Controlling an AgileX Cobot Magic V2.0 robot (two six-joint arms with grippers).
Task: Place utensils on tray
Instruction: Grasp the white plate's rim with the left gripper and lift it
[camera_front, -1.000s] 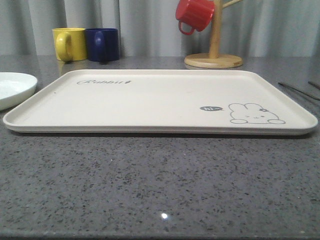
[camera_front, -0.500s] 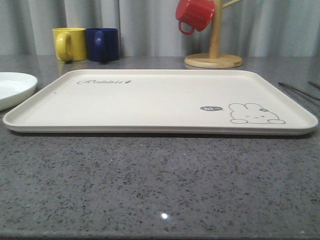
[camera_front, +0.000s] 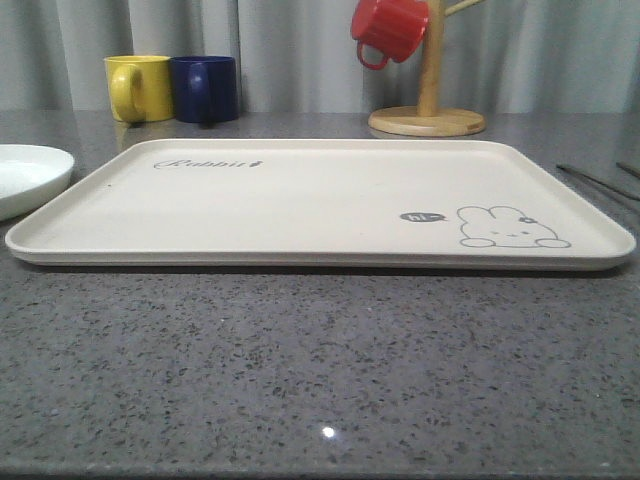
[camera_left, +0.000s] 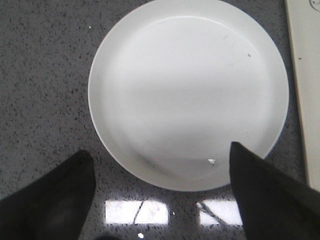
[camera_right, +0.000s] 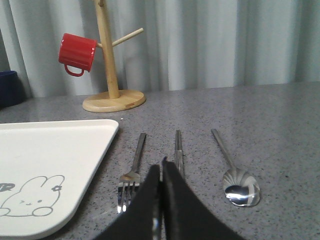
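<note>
The cream tray (camera_front: 300, 200) with the rabbit drawing lies bare across the middle of the table, and its corner (camera_right: 50, 150) reaches into the right wrist view. To the tray's right, a silver fork (camera_right: 134, 165), flat metal chopsticks (camera_right: 178, 147) and a long-handled spoon (camera_right: 240, 190) lie side by side on the grey table. My right gripper (camera_right: 161, 162) is shut, low over the table, with its tips in front of the near ends of the chopsticks. My left gripper (camera_left: 160, 149) hangs open above the white plate (camera_left: 190, 90), with nothing between its fingers.
The white plate (camera_front: 25, 175) sits just left of the tray. A yellow mug (camera_front: 140, 88) and a blue mug (camera_front: 205, 88) stand at the back left. A wooden mug tree (camera_front: 427, 121) holding a red mug (camera_front: 390, 28) stands at the back right. Thin utensil handles (camera_front: 595, 180) cross the table at the far right.
</note>
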